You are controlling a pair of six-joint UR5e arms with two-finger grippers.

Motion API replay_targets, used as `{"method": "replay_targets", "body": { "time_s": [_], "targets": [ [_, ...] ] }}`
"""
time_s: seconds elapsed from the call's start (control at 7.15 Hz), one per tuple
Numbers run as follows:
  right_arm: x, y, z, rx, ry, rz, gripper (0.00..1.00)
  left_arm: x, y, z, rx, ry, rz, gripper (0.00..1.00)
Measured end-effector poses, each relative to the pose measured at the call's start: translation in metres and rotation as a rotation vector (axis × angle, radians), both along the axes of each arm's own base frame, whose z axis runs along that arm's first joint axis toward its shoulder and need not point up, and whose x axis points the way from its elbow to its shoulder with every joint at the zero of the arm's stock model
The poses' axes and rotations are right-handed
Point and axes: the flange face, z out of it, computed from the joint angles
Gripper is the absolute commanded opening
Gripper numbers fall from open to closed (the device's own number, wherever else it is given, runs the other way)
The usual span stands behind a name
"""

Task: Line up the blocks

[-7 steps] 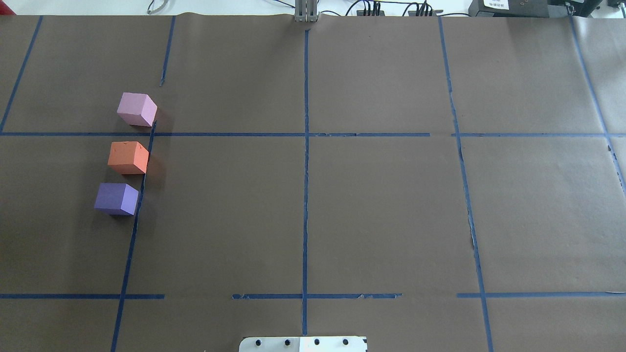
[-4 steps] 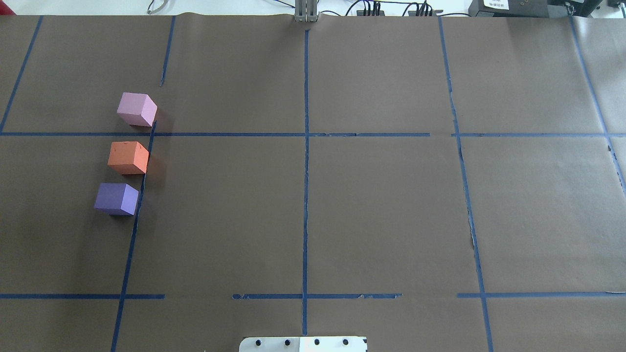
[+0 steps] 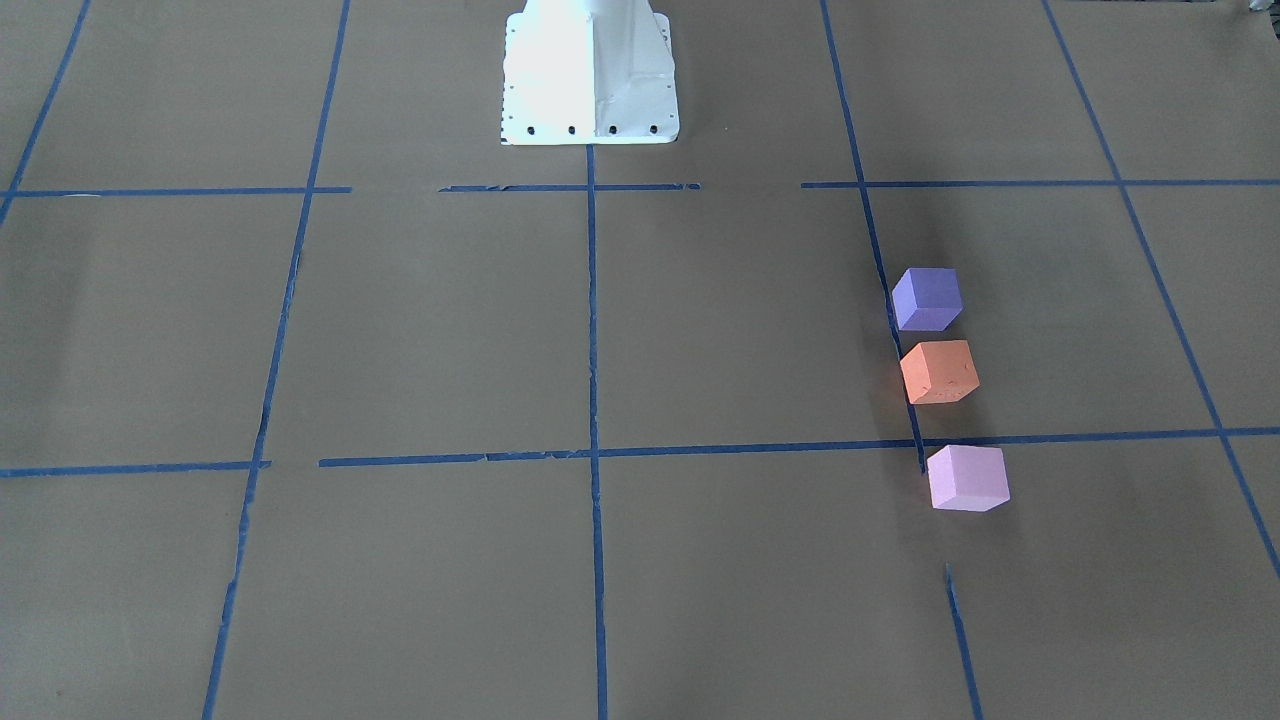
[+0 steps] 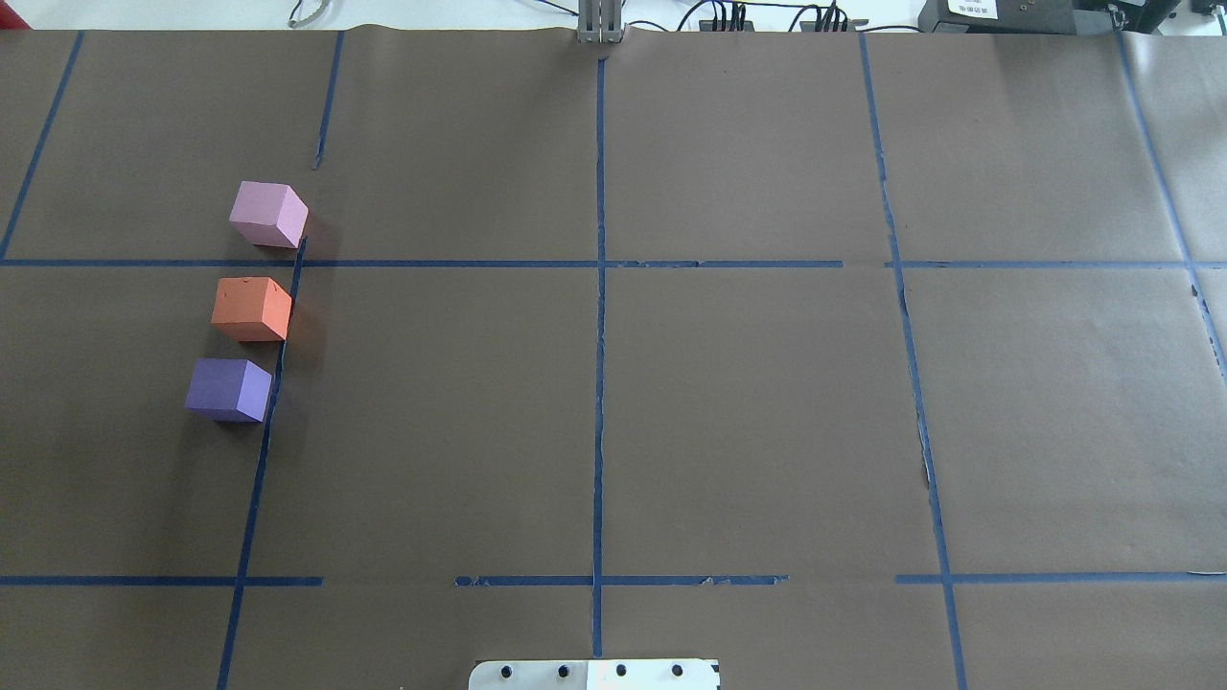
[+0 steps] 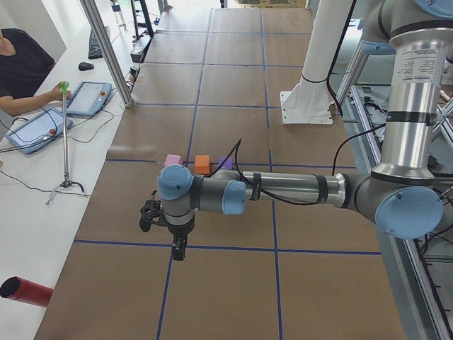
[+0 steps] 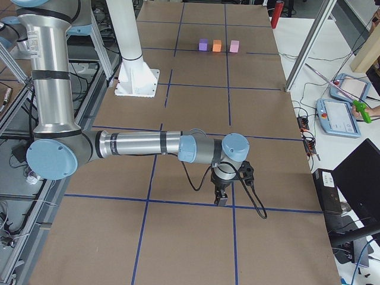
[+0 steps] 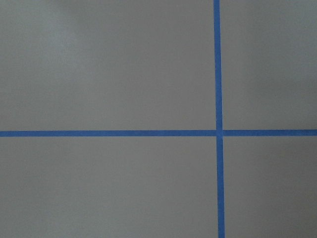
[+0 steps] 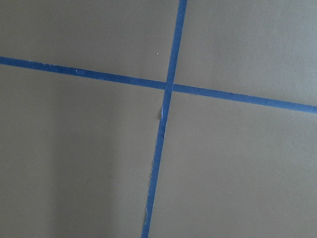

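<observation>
- Overhead exterior, left of frame: you see the pink block, orange block and blue-violet block in a column, apart, along a tape line.
- Left gripper and right gripper hang well away from them; you cannot tell how wide their fingers stand.

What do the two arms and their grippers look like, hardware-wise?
Both are alike. The left arm and right arm are silver tubes with pale-blue joint caps and dark grey rings. A printed label sits on each upper tube. A black cable runs along each forearm to a small black left gripper and right gripper.
</observation>
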Motion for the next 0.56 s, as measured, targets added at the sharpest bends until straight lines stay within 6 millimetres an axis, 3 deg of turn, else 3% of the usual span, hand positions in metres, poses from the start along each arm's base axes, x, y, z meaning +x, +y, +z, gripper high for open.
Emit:
{"method": "replay_targets", "body": {
  "time_s": [0.56],
  "targets": [
    [0.0000, 0.0000, 0.0000, 0.000, 0.000, 0.000, 1.00, -0.0003, 0.0057, 0.0107, -0.045, -0.005, 0.049, 1.00]
  ]
}}
